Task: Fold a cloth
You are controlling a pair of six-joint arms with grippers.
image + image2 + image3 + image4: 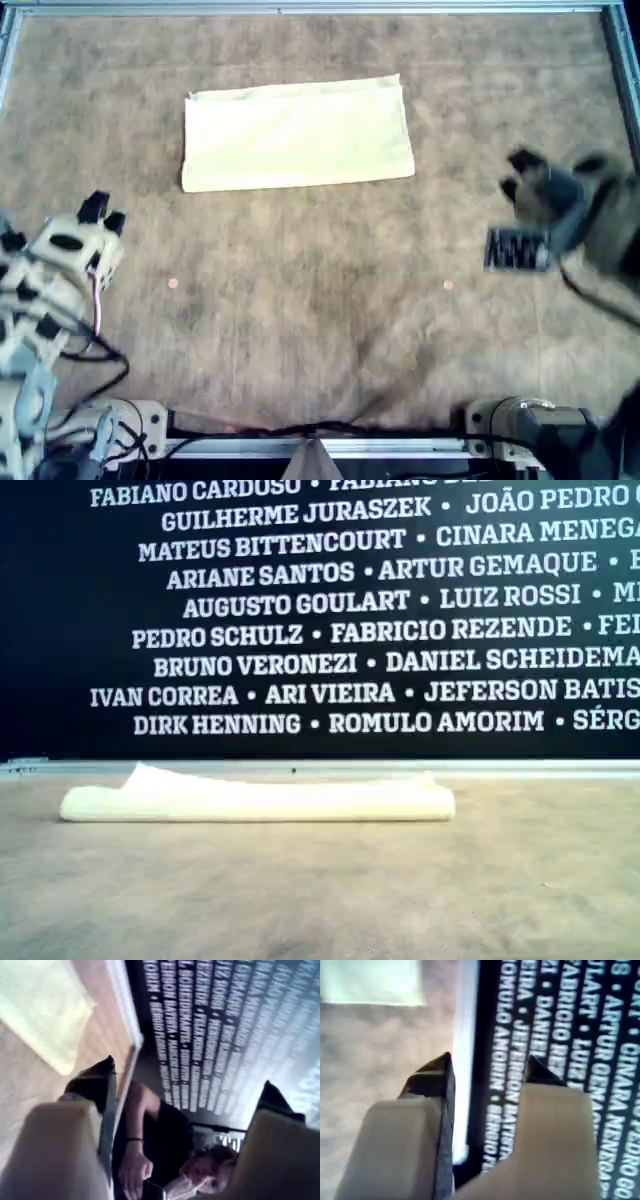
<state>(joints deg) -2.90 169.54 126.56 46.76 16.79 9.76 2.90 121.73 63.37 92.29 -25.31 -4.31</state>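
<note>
The cloth (297, 135) lies as a pale yellow folded rectangle on the far middle of the table in the overhead view. In the exterior view the cloth (260, 800) is a low flat strip with one layer lifted at the exterior view's left. My left gripper (103, 213) is at the overhead view's lower left, well short of the cloth. It is open with nothing in it (189, 1075). My right gripper (557, 162) hovers at the overhead view's right, apart from the cloth's end. It is also open and holds nothing (489, 1059). Both wrist views catch a piece of cloth (45, 1010) (372, 982).
A brown mottled covering (320, 300) spreads over the table, with a metal rail (300, 8) along its far edge. Two small pinkish dots (172, 284) (447, 286) mark the near half. A black wall with white names (350, 610) stands behind. A person (160, 1145) shows beyond the table.
</note>
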